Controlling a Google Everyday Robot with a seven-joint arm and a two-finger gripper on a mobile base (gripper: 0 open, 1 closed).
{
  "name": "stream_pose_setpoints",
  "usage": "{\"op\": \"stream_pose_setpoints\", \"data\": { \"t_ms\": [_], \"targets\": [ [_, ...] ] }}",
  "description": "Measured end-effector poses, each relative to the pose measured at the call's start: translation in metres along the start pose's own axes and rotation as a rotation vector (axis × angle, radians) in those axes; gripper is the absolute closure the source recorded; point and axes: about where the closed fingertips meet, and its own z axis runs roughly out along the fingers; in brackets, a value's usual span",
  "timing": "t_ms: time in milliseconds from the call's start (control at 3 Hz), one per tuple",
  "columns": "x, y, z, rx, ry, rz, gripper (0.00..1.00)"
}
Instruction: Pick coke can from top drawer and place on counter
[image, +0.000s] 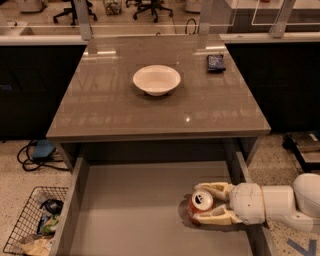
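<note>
End effector (197, 204) low-right, around coke can (202, 200)

**Workroom with speckled floor**

Pale speckled floor (20, 185) lies either side of the table (125, 110). A wire basket (22, 227) holding litter sits at lower left, with cables (27, 157) near it. Dark cabinets (30, 90) run behind, office chairs (150, 7) beyond. At lower right the pincer (201, 204) clasps the coke can (200, 202).

- One counter (125, 105).
- On it: one white bowl (156, 79), one dark blue packet (216, 62).
- Below its front edge: one top drawer (130, 210), one coke can (202, 200), one gripper (199, 204) clasping that can.
- Lower left of it: one wire basket (25, 220).
</note>
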Motion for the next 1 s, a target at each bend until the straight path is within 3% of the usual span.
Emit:
{"op": "stream_pose_setpoints", "data": {
  "t_ms": [333, 1000],
  "targets": [
    [-0.001, 0.000, 0.001, -0.003, -0.001, -0.001, 0.95],
    [0.001, -0.001, 0.012, -0.028, -0.007, 0.008, 1.00]
  ]
}}
